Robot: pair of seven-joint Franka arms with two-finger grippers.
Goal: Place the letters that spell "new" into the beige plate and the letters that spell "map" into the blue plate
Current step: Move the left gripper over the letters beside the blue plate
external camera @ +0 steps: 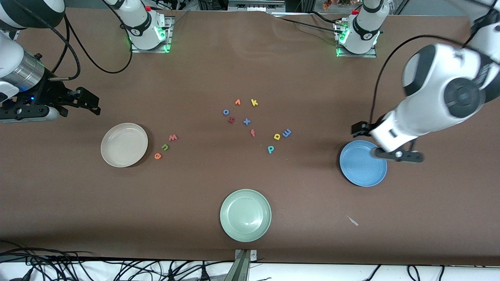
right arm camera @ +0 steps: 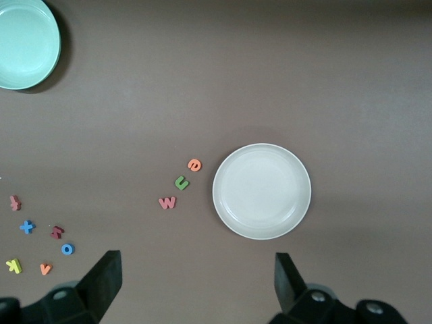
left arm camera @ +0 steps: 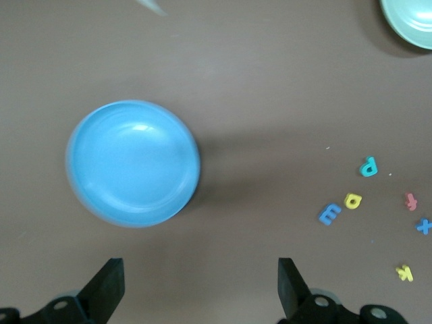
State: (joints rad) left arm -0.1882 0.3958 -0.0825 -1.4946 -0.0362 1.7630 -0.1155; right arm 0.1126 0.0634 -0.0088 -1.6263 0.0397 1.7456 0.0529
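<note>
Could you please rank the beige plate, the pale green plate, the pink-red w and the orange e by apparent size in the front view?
1. pale green plate and beige plate: look alike, not ranked.
2. pink-red w.
3. orange e, only slightly smaller.

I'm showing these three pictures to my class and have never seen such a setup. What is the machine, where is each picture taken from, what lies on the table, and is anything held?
Two robot arms stand at a brown table. One picture looks down from across the table; the other two come from cameras on the wrists. The left gripper hangs open over the blue plate; the right gripper hangs open near the beige plate. A pale green plate lies nearest the camera. Small foam letters lie loose: w, n, e beside the beige plate, more mid-table. Nothing is held.
</note>
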